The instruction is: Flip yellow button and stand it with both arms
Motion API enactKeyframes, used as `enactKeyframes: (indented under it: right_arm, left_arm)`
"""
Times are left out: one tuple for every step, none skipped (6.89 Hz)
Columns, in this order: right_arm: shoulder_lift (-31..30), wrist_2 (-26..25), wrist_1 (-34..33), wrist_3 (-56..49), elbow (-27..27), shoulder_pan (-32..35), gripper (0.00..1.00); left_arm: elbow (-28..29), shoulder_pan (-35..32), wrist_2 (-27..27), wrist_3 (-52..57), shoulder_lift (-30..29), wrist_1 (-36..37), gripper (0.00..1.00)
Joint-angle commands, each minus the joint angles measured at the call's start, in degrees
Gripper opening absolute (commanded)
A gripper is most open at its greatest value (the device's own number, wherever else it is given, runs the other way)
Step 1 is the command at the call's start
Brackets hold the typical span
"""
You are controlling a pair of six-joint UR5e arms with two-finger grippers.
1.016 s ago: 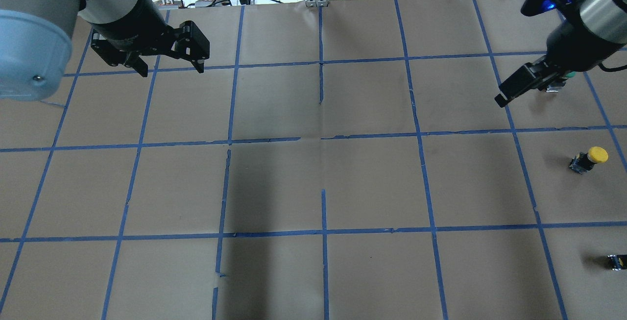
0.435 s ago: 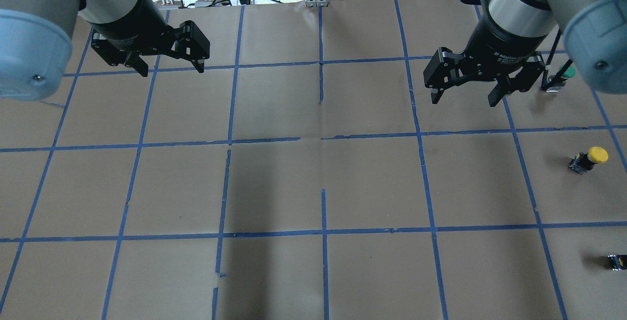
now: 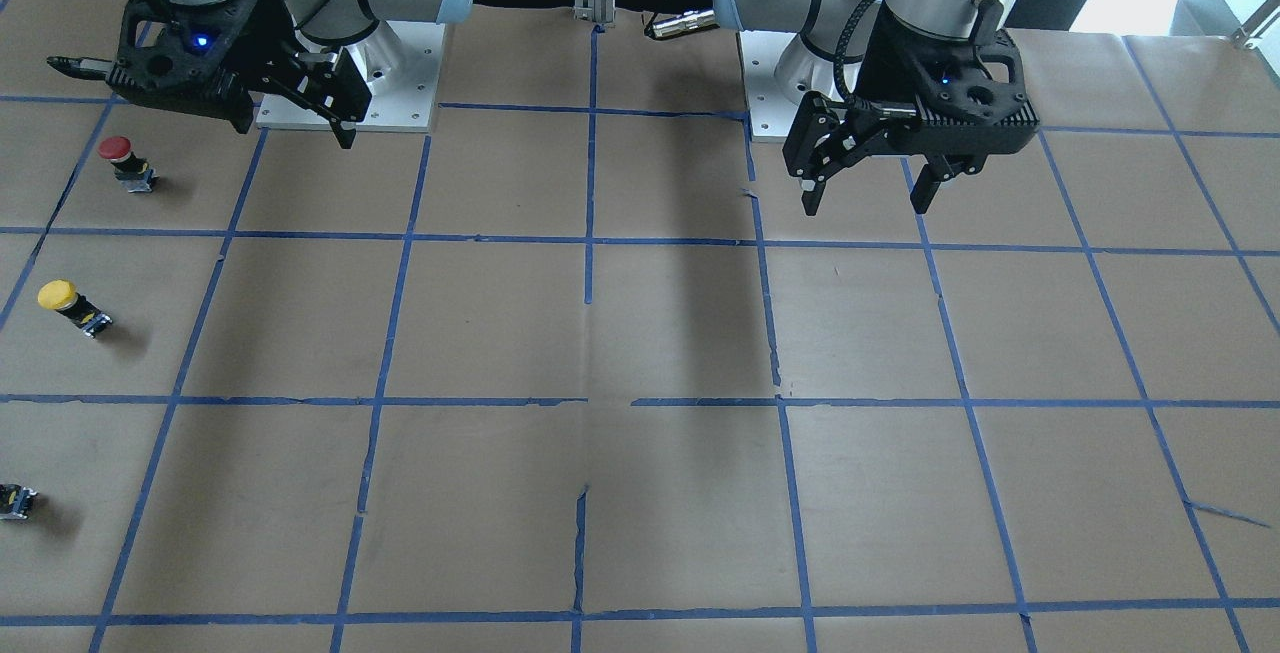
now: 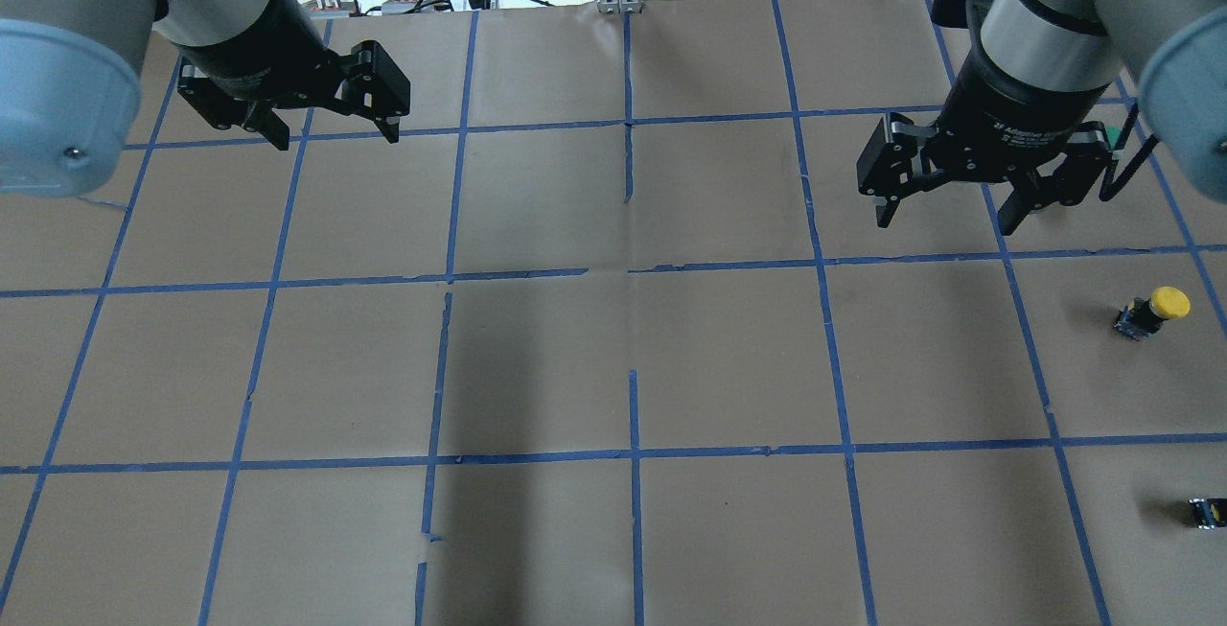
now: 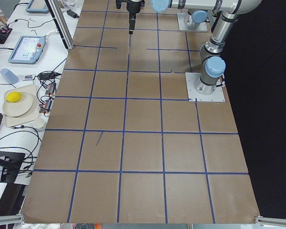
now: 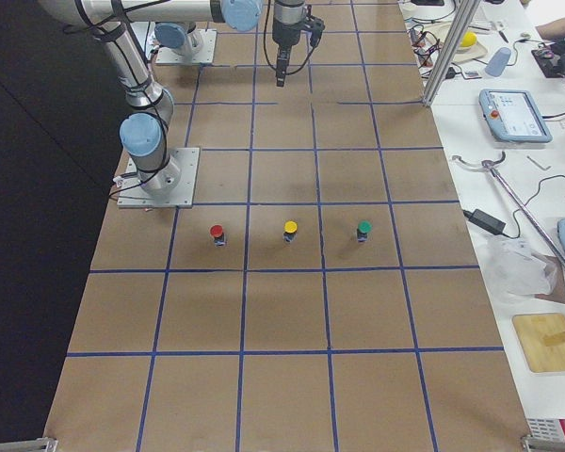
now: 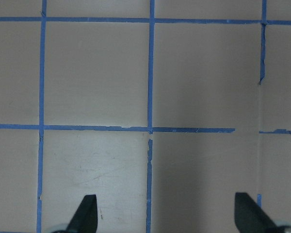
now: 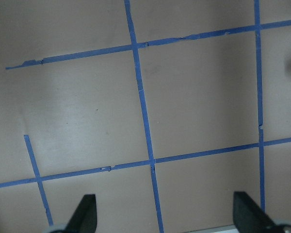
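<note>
— Where's the yellow button (image 4: 1155, 310)?
— On the surface (image 4: 729, 358), cap up, off to the right of the right claw (image 4: 944, 221) and well apart from it.
— And the claws?
— Right claw and left claw (image 4: 337, 139) both hang spread wide, gripping nothing.

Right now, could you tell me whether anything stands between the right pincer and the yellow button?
Nothing visible does. The right pincer hangs open above the table, and only bare paper lies between it and the yellow button. The red button stands apart from the yellow one, nearer the robot's base.
</note>
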Motion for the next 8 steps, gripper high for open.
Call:
enactKeyframes:
  right_arm:
    - [-0.28,-0.02,0.29,1.62,-0.41,-0.10,1.00]
    - [-1.15,0.16,-0.32,1.71,-0.41,-0.10,1.00]
    - [-1.25,0.25,-0.32,1.62,0.02,-0.10,1.00]
    - [-1.25,0.25,-0.24,1.62,0.03,-0.10,1.00]
    - [-1.25,0.34,-0.15,1.54,0.12,-0.10,1.00]
    - [-1.25,0.51,-0.15,1.53,0.12,-0.10,1.00]
    - [-1.25,0.42,0.03,1.45,0.38,-0.10,1.00]
    - [-1.25,0.42,0.12,1.45,0.55,-0.10,1.00]
  left_arm:
    - [0.00,0.00,0.01,0.07,0.00,0.00,1.00]
    - [0.00,0.00,0.01,0.07,0.00,0.00,1.00]
    - [0.00,0.00,0.01,0.07,0.00,0.00,1.00]
    - [0.00,0.00,0.01,0.07,0.00,0.00,1.00]
    - [0.00,0.00,0.01,-0.02,0.00,0.00,1.00]
    - [0.00,0.00,0.01,0.07,0.00,0.00,1.00]
    - [0.00,0.00,0.01,-0.02,0.00,0.00,1.00]
    - [0.09,0.00,0.01,0.07,0.00,0.00,1.00]
